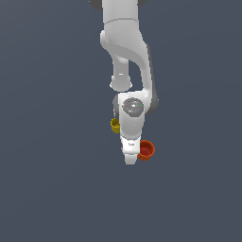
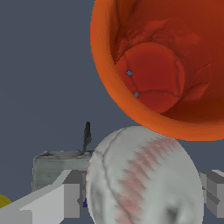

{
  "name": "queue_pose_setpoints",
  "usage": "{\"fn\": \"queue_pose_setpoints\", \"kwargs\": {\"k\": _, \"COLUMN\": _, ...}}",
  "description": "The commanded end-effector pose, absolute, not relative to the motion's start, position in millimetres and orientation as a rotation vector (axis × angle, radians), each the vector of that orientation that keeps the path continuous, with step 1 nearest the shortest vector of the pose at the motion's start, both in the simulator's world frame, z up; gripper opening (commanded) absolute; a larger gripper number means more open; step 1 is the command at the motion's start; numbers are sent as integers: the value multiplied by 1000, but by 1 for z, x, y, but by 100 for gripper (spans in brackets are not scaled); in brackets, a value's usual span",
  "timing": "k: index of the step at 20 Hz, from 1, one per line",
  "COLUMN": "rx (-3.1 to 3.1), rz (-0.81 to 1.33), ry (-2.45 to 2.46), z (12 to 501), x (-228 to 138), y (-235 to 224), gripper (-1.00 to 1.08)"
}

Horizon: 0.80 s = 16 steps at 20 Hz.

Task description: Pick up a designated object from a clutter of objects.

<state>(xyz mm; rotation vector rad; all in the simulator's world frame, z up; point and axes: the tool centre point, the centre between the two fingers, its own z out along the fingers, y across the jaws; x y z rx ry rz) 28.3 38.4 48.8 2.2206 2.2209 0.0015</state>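
The designated object, a white ball [image 2: 144, 175] with faint red and grey marks, fills the space between my two fingers in the wrist view. My gripper [image 2: 141, 203] is open around it. One finger [image 2: 65, 201] stands a sliver away from the ball, and the other finger [image 2: 213, 192] sits at its opposite edge. In the exterior view the gripper [image 1: 129, 159] is down at the floor and the hand hides the ball. The orange-red cup [image 2: 162, 65] stands upright and empty, close beside the ball, and is also seen as the orange-red cup [image 1: 146, 150].
A small yellow cup [image 1: 115, 125] stands behind the wrist; only a sliver of the yellow cup [image 2: 3, 202] shows in the wrist view. A grey blocky piece [image 2: 54, 168] with a dark upright stub lies just past one finger. The floor is plain dark grey.
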Motion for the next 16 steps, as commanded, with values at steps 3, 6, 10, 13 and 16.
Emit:
{"fn": "queue_pose_setpoints", "kwargs": {"k": 3, "rx": 2221, "rz": 0, "ry": 2222, "z": 48, "x": 28, "y": 38, "gripper": -100}}
{"fn": "queue_pose_setpoints", "kwargs": {"k": 6, "rx": 2220, "rz": 1, "ry": 2221, "z": 50, "x": 28, "y": 38, "gripper": -100}}
{"fn": "queue_pose_setpoints", "kwargs": {"k": 10, "rx": 2220, "rz": 1, "ry": 2221, "z": 59, "x": 28, "y": 34, "gripper": -100}}
{"fn": "queue_pose_setpoints", "kwargs": {"k": 13, "rx": 2220, "rz": 1, "ry": 2221, "z": 71, "x": 28, "y": 29, "gripper": -100}}
{"fn": "queue_pose_setpoints", "kwargs": {"k": 16, "rx": 2220, "rz": 1, "ry": 2221, "z": 89, "x": 27, "y": 22, "gripper": -100}}
